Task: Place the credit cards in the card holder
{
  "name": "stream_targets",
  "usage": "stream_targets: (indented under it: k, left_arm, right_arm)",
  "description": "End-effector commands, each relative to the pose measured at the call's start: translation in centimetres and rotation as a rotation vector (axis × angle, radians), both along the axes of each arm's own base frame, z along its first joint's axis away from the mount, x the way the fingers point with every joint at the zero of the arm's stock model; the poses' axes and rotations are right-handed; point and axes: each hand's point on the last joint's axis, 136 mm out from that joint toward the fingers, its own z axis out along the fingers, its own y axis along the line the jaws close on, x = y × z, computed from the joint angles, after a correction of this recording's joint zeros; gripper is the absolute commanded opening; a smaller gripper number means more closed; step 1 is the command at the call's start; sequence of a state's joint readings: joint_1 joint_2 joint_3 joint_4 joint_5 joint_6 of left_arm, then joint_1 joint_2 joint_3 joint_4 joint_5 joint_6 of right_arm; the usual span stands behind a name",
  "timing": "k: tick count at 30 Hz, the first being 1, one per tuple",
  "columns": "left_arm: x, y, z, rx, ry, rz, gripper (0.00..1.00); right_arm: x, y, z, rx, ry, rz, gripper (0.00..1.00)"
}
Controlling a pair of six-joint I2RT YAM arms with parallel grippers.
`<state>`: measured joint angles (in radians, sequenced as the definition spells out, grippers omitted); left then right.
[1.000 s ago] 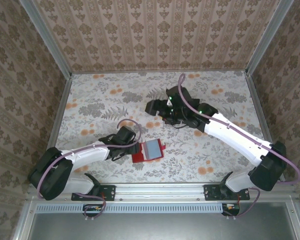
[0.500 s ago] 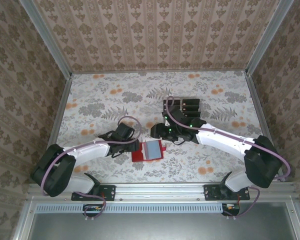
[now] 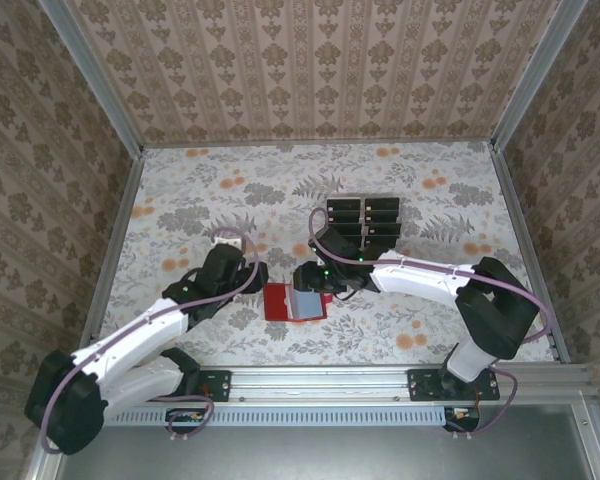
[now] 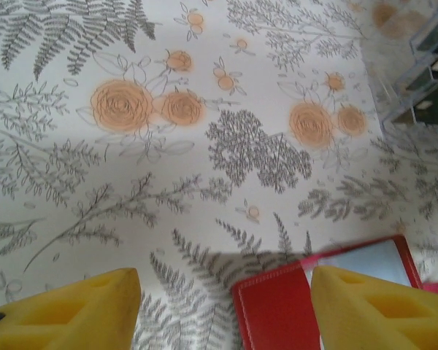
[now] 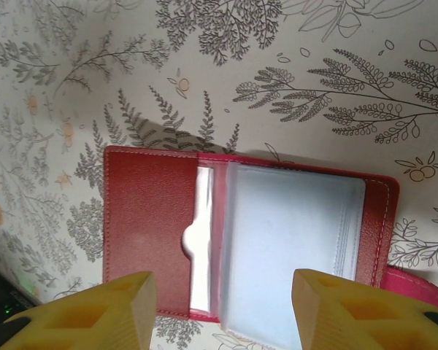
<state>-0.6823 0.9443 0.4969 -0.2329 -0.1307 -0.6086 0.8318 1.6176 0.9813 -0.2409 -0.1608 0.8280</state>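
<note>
Card holder [image 3: 292,300], from above, lies open on the table [image 3: 180,190] between left gripper [image 3: 246,272] and right gripper [image 3: 310,278], credit cards [image 3: 363,215] behind; left wrist: fingers [image 4: 73,306] apart, red corner between; right wrist: fingers [image 5: 80,313] apart above its clear sleeves.

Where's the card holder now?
In the top view, the card holder lies open at front centre, left gripper beside it, right gripper over it.

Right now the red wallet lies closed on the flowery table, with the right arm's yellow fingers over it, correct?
No: the card holder lies open, not closed; the right wrist view shows its clear sleeves. It does lie on the flowery table, under the right gripper.
</note>
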Motion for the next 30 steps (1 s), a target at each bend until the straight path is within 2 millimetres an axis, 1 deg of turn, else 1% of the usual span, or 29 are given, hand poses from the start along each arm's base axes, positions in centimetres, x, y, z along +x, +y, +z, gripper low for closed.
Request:
stream_targets:
  k: [1, 4, 7, 13, 16, 19, 22, 30]
  left_arm:
    - [-2.4, 1.4, -1.9, 0.031, 0.07, 0.032, 0.63]
    - [-3.6, 1.3, -2.7, 0.012, 0.081, 0.031, 0.61]
    - [-4.3, 0.7, -3.6, 0.007, 0.091, 0.022, 0.61]
    - [-4.7, -0.8, -4.9, 0.046, 0.109, -0.015, 0.62]
    - [-4.8, -1.0, -5.7, 0.077, 0.118, -0.02, 0.61]
    - [-4.9, -0.8, -6.6, 0.112, 0.124, -0.013, 0.53]
    - [-4.8, -0.4, -7.5, 0.135, 0.121, -0.002, 0.49]
    - [-4.1, 0.0, -9.1, 0.19, 0.123, 0.008, 0.48]
  right_arm:
    - [0.1, -0.2, -1.6, -0.042, -0.012, 0.006, 0.53]
    - [0.2, -0.3, -2.5, -0.062, -0.007, 0.009, 0.53]
    - [0.2, -0.3, -3.3, -0.076, 0.004, 0.01, 0.53]
    - [0.2, -0.4, -4.1, -0.094, 0.008, 0.015, 0.53]
    - [0.3, -0.4, -4.4, -0.102, 0.012, 0.018, 0.53]
    - [0.4, -0.2, -4.6, -0.106, 0.009, 0.022, 0.53]
    - [0.5, 0.0, -4.9, -0.111, 0.017, 0.03, 0.53]
    - [0.2, 0.7, -5.5, -0.085, 0.044, 0.04, 0.52]
